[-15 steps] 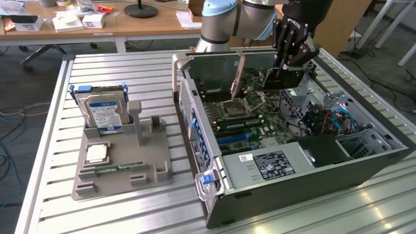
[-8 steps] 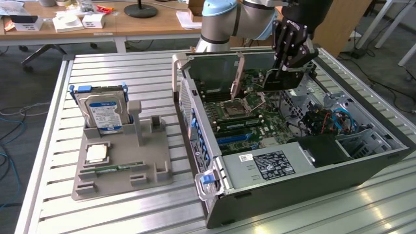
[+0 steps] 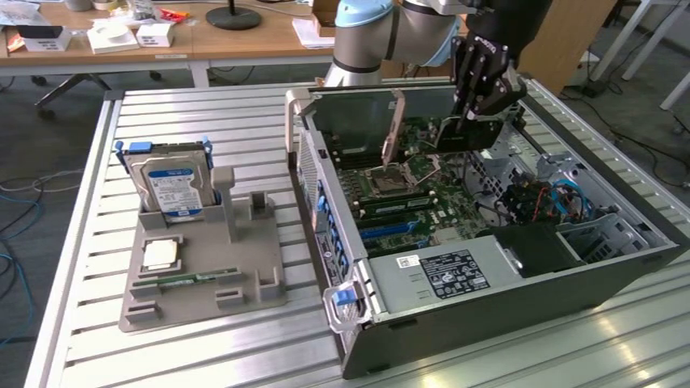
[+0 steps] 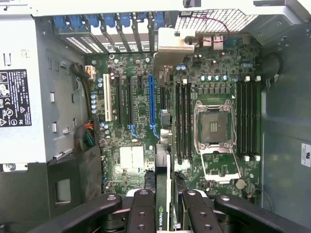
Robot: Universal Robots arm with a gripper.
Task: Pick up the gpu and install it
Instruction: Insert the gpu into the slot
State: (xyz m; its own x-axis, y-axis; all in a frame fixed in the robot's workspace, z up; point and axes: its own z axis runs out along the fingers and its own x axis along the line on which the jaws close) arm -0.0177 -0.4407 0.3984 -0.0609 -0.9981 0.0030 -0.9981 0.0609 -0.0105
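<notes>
Above motherboard (image 4: pixel 136 160), gpu (image 4: pixel 167 187) edge-on in pincer (image 4: pixel 167 211), lengthwise along slots (image 4: pixel 151 104)

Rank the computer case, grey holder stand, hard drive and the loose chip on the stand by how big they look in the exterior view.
1. computer case, by far the largest
2. grey holder stand
3. hard drive, standing upright in the stand
4. chip, smallest

The gaps are clear, so there are no ties.

A wooden desk (image 3: pixel 248 40) stands behind; a slatted metal table (image 3: pixel 194 356) fills the foreground. Grey floor (image 3: pixel 27 153) carries loose cables (image 3: pixel 19 194).
</notes>
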